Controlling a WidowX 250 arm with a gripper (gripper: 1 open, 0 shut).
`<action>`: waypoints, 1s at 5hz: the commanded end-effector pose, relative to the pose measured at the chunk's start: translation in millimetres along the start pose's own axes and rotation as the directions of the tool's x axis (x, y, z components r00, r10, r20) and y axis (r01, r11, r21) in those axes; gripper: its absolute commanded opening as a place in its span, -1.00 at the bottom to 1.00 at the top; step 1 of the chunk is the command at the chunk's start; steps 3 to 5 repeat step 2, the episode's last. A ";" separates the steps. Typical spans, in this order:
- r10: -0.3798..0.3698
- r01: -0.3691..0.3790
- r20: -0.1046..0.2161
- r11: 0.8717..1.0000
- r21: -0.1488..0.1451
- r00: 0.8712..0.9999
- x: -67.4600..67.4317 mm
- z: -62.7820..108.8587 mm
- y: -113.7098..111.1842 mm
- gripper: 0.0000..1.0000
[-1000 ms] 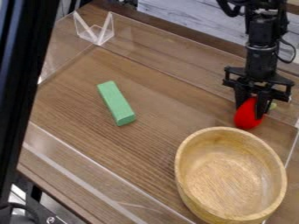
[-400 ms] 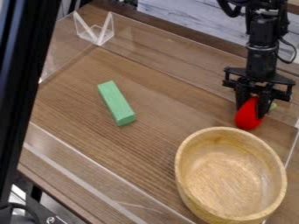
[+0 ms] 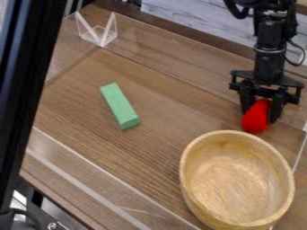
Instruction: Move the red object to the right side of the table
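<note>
Brown wood-grain table (image 3: 180,99) inside low clear acrylic walls carries a green block (image 3: 118,105) and a pale wooden bowl (image 3: 238,179) — at its right edge my pincer (image 3: 264,101) straddles the red strawberry toy (image 3: 256,117), whether gripping or loosened I cannot tell.

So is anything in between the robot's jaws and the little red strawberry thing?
No, nothing visible is. The gripper points down right over the red object, with a jaw on either side. The wooden bowl and green block sit off to the side.
</note>
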State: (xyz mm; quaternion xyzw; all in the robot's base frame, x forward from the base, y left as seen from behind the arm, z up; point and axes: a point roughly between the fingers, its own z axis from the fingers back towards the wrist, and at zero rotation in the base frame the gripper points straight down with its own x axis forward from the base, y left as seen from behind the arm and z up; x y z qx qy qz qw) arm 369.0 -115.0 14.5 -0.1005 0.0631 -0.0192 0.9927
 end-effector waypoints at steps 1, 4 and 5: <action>-0.014 0.014 0.000 1.000 0.009 1.000 -3.4 -4.4 -9.4 -1.00; -0.006 0.006 0.007 1.000 0.010 1.000 -4.6 -0.8 -11.9 -1.00; -0.006 0.006 0.007 1.000 0.010 1.000 -4.6 -0.8 -11.9 -1.00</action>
